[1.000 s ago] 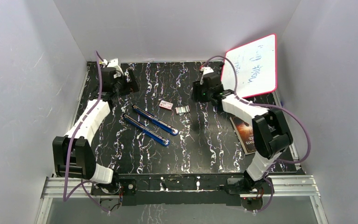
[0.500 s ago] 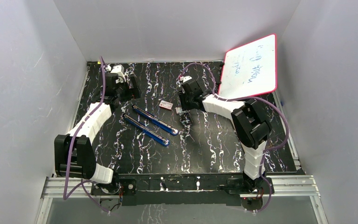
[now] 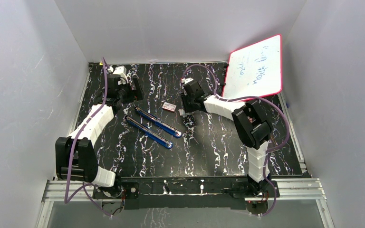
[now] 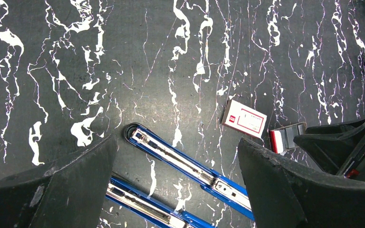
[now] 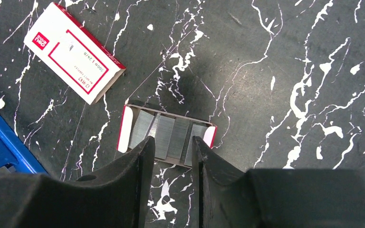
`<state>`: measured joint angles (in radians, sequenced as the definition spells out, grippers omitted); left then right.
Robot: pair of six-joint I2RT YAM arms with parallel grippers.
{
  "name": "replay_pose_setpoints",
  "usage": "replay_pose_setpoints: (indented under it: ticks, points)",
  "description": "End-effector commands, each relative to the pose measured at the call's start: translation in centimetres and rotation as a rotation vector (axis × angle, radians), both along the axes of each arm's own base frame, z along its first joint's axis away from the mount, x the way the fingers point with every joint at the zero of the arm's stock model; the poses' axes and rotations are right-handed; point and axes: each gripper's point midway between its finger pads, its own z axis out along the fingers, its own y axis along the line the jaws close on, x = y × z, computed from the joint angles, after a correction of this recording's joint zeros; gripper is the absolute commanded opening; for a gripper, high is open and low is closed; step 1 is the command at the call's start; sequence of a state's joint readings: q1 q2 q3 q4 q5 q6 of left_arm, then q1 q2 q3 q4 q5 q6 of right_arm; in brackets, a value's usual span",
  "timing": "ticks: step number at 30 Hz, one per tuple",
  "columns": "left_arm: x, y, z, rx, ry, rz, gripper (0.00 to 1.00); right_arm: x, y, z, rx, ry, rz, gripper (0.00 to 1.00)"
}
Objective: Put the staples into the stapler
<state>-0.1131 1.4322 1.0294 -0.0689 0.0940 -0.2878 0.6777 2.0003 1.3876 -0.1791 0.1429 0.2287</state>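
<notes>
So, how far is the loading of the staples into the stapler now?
Done: the blue stapler lies opened flat, channel exposed; the staples sit uncovered in their tray. In hand: the right end effector is down at the tray, fingers astride one strip; a grip is not clear. To do: lift a strip, lay it in the channel, close the stapler. The left end effector hangs open above it.

Bright, even light; sharp focus
</notes>
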Motion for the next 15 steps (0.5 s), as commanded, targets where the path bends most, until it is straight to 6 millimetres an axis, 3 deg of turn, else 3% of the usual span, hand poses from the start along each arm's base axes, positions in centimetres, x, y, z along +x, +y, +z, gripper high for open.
replay_pose_setpoints:
  ticks: [1,15]
  points:
    - [0.05,0.11,1.21,0.0,-0.023,-0.005,0.97,0.88,1.86,1.94,0.039,-0.047,0.035,0.42]
    - [0.1,-0.1,0.92,-0.006,-0.008,-0.013,0.97,0.87,1.95,0.99,0.01,-0.037,0.034,0.37]
